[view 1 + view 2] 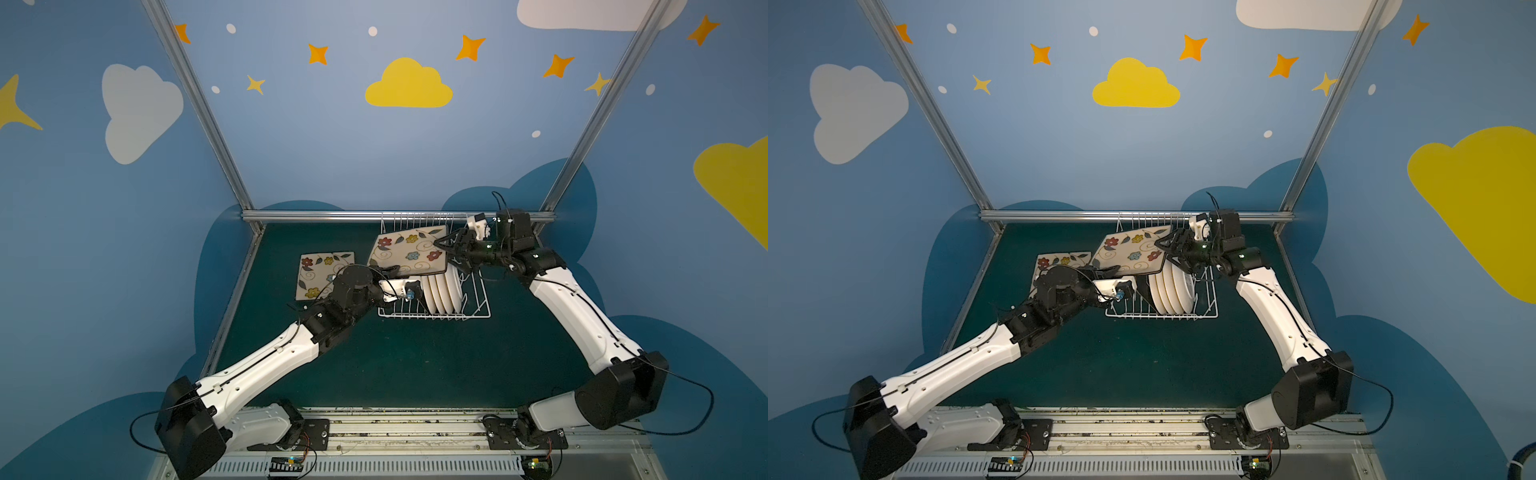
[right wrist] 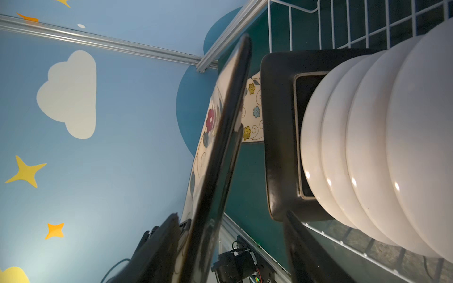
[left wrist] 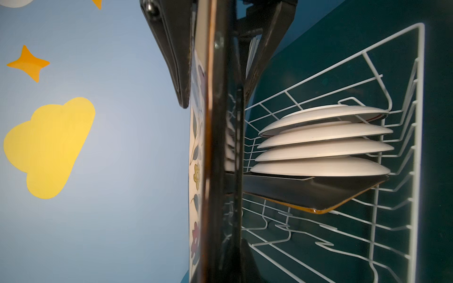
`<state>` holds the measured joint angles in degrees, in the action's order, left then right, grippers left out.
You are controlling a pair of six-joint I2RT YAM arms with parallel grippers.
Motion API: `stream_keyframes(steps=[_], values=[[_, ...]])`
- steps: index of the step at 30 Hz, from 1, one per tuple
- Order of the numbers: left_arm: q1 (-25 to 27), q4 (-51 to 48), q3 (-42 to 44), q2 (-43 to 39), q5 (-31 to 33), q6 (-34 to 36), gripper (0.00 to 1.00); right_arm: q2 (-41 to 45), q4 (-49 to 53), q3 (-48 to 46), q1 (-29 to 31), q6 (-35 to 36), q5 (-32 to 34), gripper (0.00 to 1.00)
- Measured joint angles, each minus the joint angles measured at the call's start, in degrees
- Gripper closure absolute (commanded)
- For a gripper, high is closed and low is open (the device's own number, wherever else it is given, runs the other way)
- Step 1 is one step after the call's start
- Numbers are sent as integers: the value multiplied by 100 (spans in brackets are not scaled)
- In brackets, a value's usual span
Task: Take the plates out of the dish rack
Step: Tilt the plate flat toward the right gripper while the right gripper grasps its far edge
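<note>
A rounded-square flowered plate [image 1: 409,251] [image 1: 1133,255] hangs tilted above the white wire dish rack [image 1: 478,309] [image 1: 1208,311]. My left gripper [image 1: 392,272] [image 3: 220,264] is shut on its near-left edge. My right gripper [image 1: 440,245] [image 2: 231,214] straddles its right edge, open: one finger lies close to the patterned face, the other stands well off the black back. Several round white plates [image 1: 442,291] [image 3: 323,147] [image 2: 367,147] stand in the rack. A black-backed square plate [image 3: 306,193] [image 2: 279,147] stands next to them.
Another flowered square plate [image 1: 320,272] [image 1: 1054,262] lies face up on the green mat [image 1: 415,365] left of the rack. An aluminium rail [image 1: 374,215] runs just behind the rack, with slanted posts at both back corners.
</note>
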<state>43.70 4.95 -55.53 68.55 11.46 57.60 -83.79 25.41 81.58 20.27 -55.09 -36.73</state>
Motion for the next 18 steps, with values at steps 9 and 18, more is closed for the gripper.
stream_keyframes(steps=[9,18], values=[[61,114,66,4,15,212,97,-13,-15,0,164,-162,-157,44],[61,157,68,4,39,245,97,-13,-39,-4,284,-214,-243,65]])
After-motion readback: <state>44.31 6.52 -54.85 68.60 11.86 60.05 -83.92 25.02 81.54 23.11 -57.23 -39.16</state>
